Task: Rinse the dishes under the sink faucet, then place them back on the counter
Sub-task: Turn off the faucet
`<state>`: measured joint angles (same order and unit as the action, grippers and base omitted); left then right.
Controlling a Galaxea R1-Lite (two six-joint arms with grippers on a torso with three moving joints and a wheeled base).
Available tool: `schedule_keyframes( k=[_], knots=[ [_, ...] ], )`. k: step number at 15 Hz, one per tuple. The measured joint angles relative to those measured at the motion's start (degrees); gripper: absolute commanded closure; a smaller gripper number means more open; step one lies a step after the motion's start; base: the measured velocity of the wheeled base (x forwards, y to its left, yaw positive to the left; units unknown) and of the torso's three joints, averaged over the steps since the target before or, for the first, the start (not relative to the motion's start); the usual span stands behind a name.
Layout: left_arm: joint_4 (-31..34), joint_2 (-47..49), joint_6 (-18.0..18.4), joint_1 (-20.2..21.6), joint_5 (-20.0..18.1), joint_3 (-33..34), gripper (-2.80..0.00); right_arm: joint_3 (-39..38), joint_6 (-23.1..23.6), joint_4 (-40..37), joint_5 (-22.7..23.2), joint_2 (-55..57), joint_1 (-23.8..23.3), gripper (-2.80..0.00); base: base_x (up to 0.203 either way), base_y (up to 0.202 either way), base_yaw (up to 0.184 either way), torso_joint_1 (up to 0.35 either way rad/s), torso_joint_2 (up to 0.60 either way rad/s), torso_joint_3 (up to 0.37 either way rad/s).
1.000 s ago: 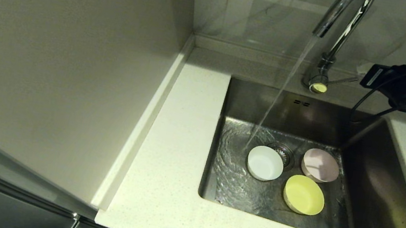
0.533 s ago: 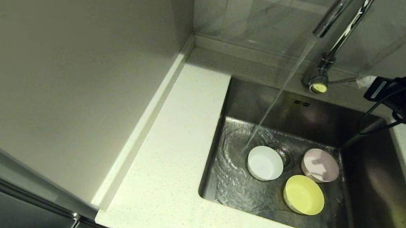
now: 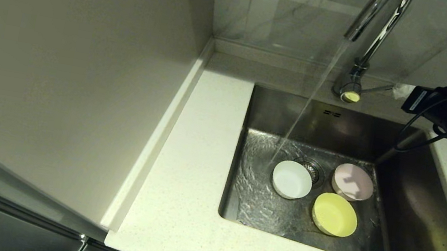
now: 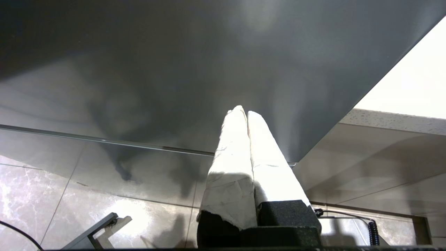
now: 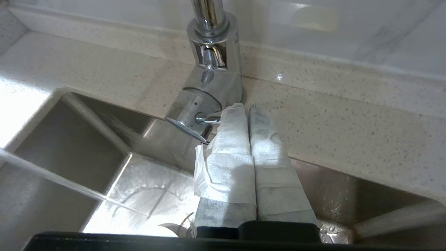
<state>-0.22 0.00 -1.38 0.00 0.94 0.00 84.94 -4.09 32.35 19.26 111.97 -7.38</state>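
Three bowls lie on the wet floor of the steel sink point(image 3: 419, 215): a white bowl point(image 3: 291, 180) by the drain strainer point(image 3: 311, 168), a pale pink bowl point(image 3: 353, 182) behind, a pale yellow bowl point(image 3: 334, 214) in front. Water streams from the chrome faucet point(image 3: 373, 30) and lands just left of the white bowl. My right gripper point(image 3: 397, 90) point(image 5: 246, 107) is shut, its taped tips beside the end of the thin side lever point(image 3: 376, 88) point(image 5: 208, 120), holding nothing. My left gripper point(image 4: 243, 112) is shut and parked low in front of a dark cabinet panel, out of the head view.
The speckled counter point(image 3: 191, 175) runs left of and in front of the sink, bounded at the left by a raised edge strip point(image 3: 156, 141) and a tall grey wall. A grey marble-look panel point(image 3: 298, 14) stands behind the faucet.
My right arm has pulled back to the right and lowered a little, then settled with its tip at the lever's end. Water keeps running; the bowls have not moved.
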Motion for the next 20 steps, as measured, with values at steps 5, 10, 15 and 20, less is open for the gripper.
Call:
schedule_keyframes(
  k=[5, 10, 15, 20],
  knots=[
    [-0.02, 0.00, 0.00, 0.00, 0.00, 0.00, 0.00, 1.29, -0.10, 0.05, -0.35, 1.71, -0.04, 0.00, 0.000, 0.000, 0.000, 0.000, 0.00, 0.000],
    [-0.02, 0.00, 0.00, 0.00, 0.00, 0.00, 0.00, 3.75, -0.27, -0.02, -0.55, 3.63, -0.01, 0.00, 0.000, 0.000, 0.000, 0.000, 0.00, 0.000],
    [-0.02, 0.00, 0.00, 0.00, -0.01, 0.00, 0.00, 5.07, -0.34, 0.00, -0.46, 4.65, 0.14, 0.00, 0.000, 0.000, 0.000, 0.000, 0.00, 0.000],
    [-0.02, 0.00, 0.00, 0.00, 0.00, 0.00, 0.00, 6.08, -0.34, 0.14, -0.57, 4.68, 2.22, 0.00, 0.000, 0.000, 0.000, 0.000, 0.00, 0.000]
  ],
)
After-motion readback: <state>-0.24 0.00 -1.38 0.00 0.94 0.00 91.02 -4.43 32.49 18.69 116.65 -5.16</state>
